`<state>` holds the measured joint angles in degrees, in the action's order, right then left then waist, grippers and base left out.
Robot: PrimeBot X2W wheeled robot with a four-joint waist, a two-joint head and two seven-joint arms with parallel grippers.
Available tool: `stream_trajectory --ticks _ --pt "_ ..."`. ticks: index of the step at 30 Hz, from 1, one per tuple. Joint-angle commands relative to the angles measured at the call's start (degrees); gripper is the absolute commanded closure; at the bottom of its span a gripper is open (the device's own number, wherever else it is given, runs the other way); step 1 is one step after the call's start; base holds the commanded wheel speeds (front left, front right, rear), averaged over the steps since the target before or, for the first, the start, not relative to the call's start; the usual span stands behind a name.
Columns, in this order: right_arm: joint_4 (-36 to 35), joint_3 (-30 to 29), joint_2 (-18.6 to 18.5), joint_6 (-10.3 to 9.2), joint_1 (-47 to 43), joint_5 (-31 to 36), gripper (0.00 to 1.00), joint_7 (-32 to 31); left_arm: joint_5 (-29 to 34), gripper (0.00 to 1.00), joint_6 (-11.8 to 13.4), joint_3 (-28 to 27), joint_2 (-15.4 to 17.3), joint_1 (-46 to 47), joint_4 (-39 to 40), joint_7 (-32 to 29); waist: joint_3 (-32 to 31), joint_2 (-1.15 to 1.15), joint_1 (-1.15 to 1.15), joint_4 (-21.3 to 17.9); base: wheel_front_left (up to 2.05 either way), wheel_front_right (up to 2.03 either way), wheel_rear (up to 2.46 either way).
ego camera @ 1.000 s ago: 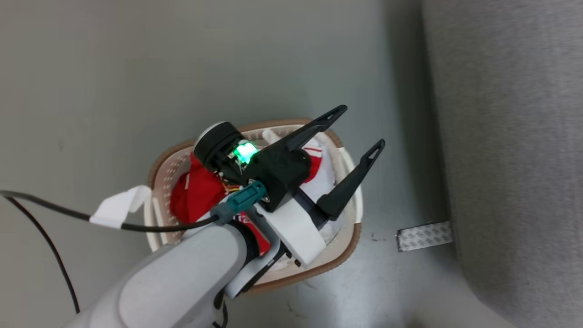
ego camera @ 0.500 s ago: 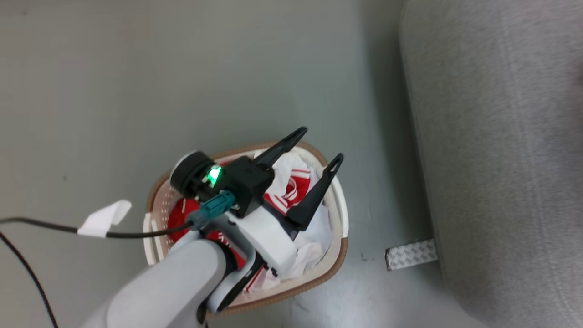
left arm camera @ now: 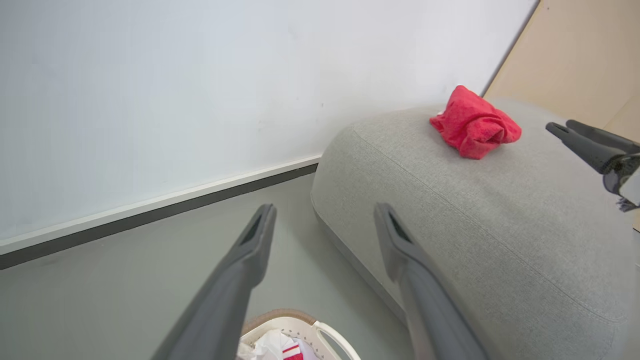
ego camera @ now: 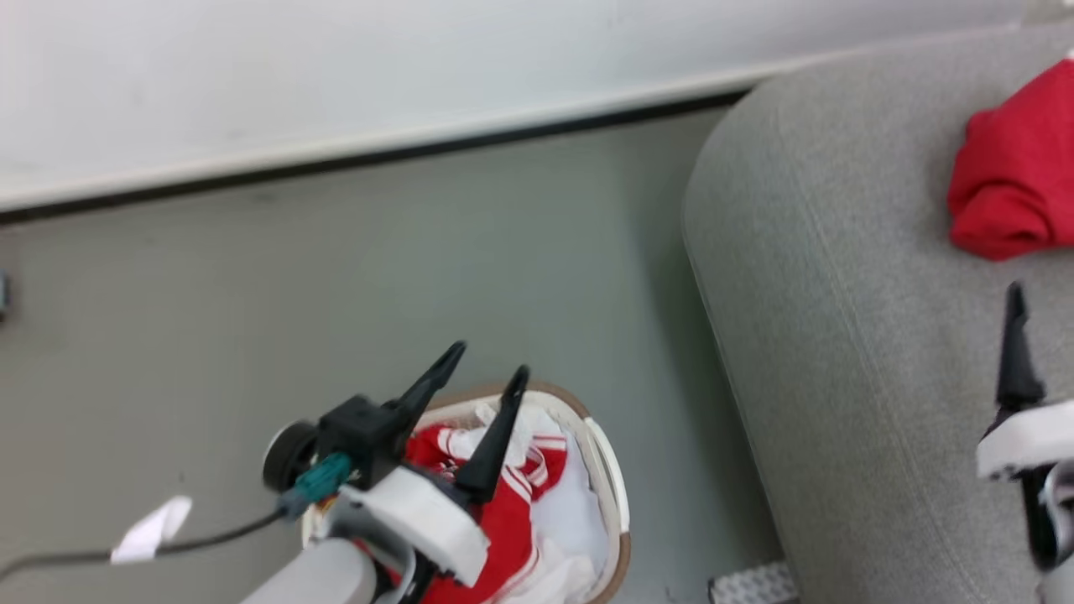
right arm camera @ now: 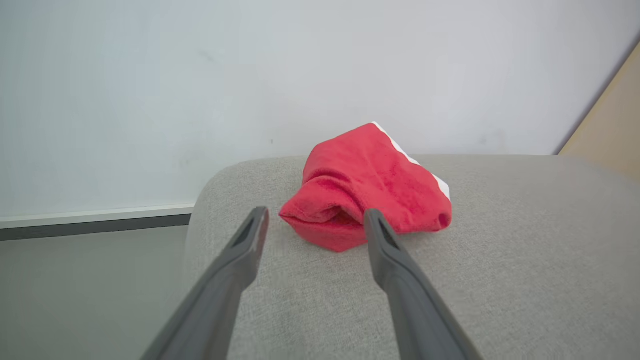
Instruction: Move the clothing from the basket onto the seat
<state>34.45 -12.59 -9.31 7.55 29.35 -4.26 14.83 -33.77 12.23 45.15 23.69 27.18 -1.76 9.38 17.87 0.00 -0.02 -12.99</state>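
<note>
My left gripper [ego camera: 489, 358] has its two fingers spread well apart with nothing between them. It hangs over the near side of the basket [ego camera: 606, 464], clear of what lies inside. My right gripper [right arm camera: 316, 214] is likewise spread wide and empty, and it hovers above the seat [ego camera: 839, 335]. A black cable [ego camera: 226, 530] with a white tag [ego camera: 151, 528] trails off from my left wrist.

Under the left gripper the basket stands on the floor [ego camera: 252, 319], just beside the rounded end of the seat. It holds the clothing [ego camera: 512, 520], a crumpled heap of red with white stripes and white panels, lying directly below and a little ahead of the left fingers. A single red garment [right arm camera: 370, 185] with a white edge lies bunched on top of the seat. From the right wrist it sits just past my fingertips, and the right finger crosses in front of it. The left wrist view shows the gripper and the garment apart.

The floor is smooth grey-green and carries a patterned strip of tape [ego camera: 747, 583] by the foot of the seat. Behind everything runs a plain white wall [ego camera: 336, 67] with a pale skirting [ego camera: 419, 138] over a dark line, and a beige panel [left arm camera: 575, 55] stands beyond the seat.
</note>
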Motion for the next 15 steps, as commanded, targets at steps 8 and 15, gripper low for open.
stream_trajectory --ticks 8,15 --pt "-12.38 6.24 3.49 -0.12 -13.78 -3.57 0.00 0.23 -2.47 0.00 2.30 -5.38 -1.96 -10.10 -6.07 5.65 -12.28 0.00 0.02 6.17 0.00 0.00 0.00" --pt "-15.95 8.41 5.20 -0.12 -20.32 -4.19 0.00 0.23 1.72 0.00 1.51 -12.64 -4.45 -16.66 -7.53 5.75 -16.59 0.00 0.02 9.22 0.00 0.00 0.00"
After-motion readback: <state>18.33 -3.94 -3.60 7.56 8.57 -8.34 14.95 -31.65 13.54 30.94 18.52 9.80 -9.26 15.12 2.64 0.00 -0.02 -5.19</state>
